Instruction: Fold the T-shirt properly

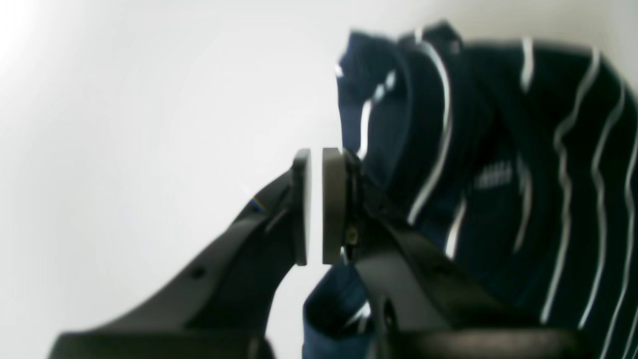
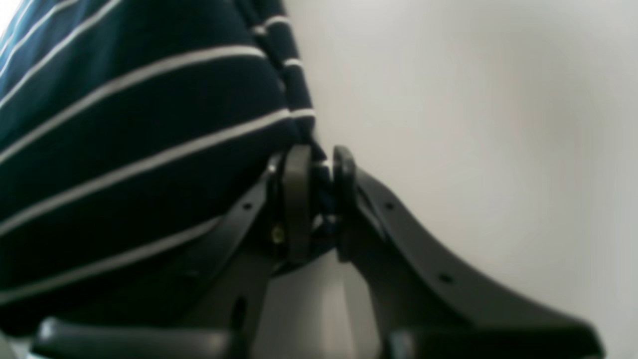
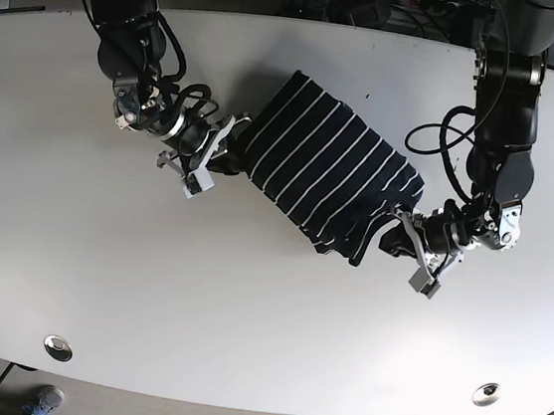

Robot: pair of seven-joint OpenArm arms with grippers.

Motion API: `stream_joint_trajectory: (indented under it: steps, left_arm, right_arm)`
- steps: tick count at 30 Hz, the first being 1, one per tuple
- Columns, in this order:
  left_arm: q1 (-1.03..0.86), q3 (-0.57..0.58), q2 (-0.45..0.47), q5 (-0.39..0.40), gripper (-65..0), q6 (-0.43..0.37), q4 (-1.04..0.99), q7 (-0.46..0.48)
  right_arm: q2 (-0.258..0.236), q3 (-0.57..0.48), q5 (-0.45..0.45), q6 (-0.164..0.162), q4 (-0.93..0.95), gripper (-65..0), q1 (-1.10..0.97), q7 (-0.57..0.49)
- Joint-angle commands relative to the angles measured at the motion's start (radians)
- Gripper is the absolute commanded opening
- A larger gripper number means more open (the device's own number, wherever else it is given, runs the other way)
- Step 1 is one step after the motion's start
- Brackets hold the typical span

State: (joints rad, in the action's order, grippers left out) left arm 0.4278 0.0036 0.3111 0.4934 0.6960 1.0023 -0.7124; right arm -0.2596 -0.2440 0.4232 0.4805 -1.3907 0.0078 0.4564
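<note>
Base view shows a white oval table (image 3: pixel 244 324) with a navy blue T-shirt with thin white stripes (image 3: pixel 326 168) lying near its middle, folded into a rough slanted rectangle that runs from upper left to lower right. At the left of this view, the right arm reaches in from the top corner, and its right gripper (image 3: pixel 225 152) sits at the shirt's left edge. The right wrist view shows that gripper's (image 2: pixel 319 199) two dark pads (image 2: pixel 298 199) pressed close with a fold of the striped fabric (image 2: pixel 124 149) caught between them, so it is clamped on the shirt's edge; the cloth fills the left half of that picture, the bare white tabletop (image 2: pixel 473 124) the right half.

Moving right across the base view, the shirt's lower right corner droops into a dark, bunched fold. The left gripper (image 3: pixel 402 237) is moving above the table just beside that corner, its arm coming down from the top right, with black cables looping by it. In the left wrist view, the left gripper's (image 1: pixel 316 204) pads (image 1: pixel 333 204) stand nearly together with a thin bright slit between them and no cloth visible in that slit; crumpled striped fabric (image 1: pixel 498 174) lies against the outer side of one finger and spreads to the right, blurred.

Two metal discs (image 3: pixel 58 347) sit near the table's front edge.
</note>
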Motion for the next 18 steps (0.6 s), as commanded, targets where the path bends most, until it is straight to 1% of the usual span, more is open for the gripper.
stream_joint_trajectory:
  steps: [1,3,4,6,8,9,10,13,18]
  left_arm:
    - [0.056,-0.007,0.018,0.021,-62.6,0.002,0.036,0.020]
    - [0.061,-0.009,0.043,0.026,-62.6,0.002,0.120,-0.034]
    - [0.047,-0.012,0.053,0.026,-62.6,0.002,0.220,-0.092]
    - [-0.031,-0.035,0.055,0.026,-62.6,0.002,0.359,-0.146]
    - [-0.134,-0.095,0.052,0.026,-62.6,0.002,0.491,-0.178]
    - [-0.185,-0.116,0.050,0.026,-62.6,0.002,0.547,-0.189]
    - [-0.249,-0.136,0.027,0.024,-62.6,0.002,0.608,-0.194]
    - [-0.401,-0.161,0.006,0.020,-62.6,0.002,0.697,-0.200]
    - [-0.510,-0.162,0.000,0.020,-62.6,0.002,0.686,-0.194]
  right_arm:
    - [-0.007,0.001,0.007,0.010,-0.057,-58.2,-0.032,-0.001]
    - [-0.005,0.001,0.010,0.010,-0.071,-58.2,-0.050,-0.001]
    - [-0.005,0.002,0.012,0.010,-0.071,-58.3,-0.056,-0.001]
    - [-0.002,0.035,0.012,0.010,-0.071,-58.3,-0.055,-0.001]
    - [0.004,0.076,0.012,0.010,-0.071,-58.3,-0.055,-0.001]
    - [0.004,0.087,0.012,0.010,-0.071,-58.3,-0.052,-0.001]
    - [0.001,0.088,0.012,0.010,-0.071,-58.3,-0.044,-0.001]
    - [-0.005,0.090,0.012,0.010,-0.072,-58.3,-0.021,0.000]
    - [-0.005,0.090,0.010,0.010,-0.072,-58.3,-0.009,0.000]
